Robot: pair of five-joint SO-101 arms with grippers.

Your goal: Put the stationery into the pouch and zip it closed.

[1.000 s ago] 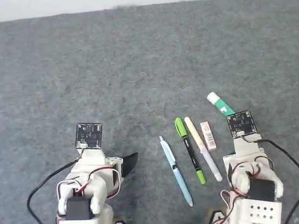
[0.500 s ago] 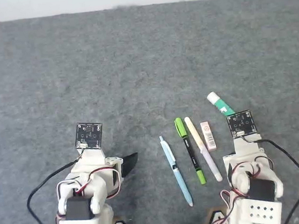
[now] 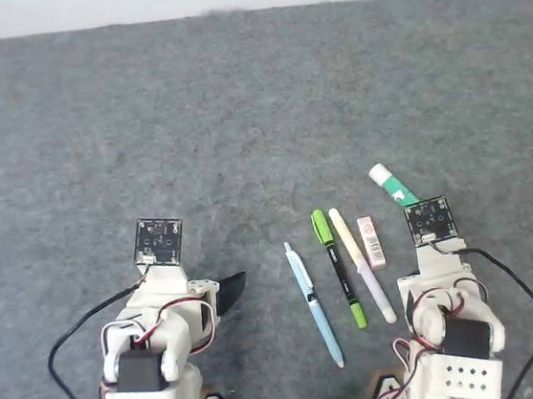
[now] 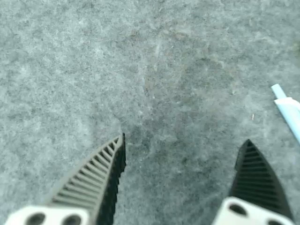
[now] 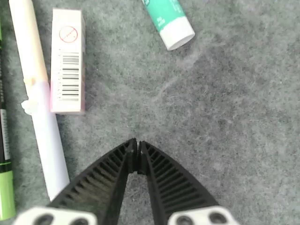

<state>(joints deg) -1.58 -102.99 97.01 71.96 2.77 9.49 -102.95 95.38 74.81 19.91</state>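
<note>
Left end effector (image 4: 184,138) spread apart over tabletop (image 3: 238,116); right end effector (image 5: 137,142) pinched together, empty. Blue pen (image 3: 313,302), green marker (image 3: 338,266), highlighter (image 3: 361,264), eraser (image 3: 371,241), glue stick (image 3: 392,186) lie by right arm. Probably best: open right wide, straddle eraser crosswise.

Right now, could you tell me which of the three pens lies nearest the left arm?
The light blue pen; the green marker and pale highlighter lie beyond it, toward the eraser.
</note>
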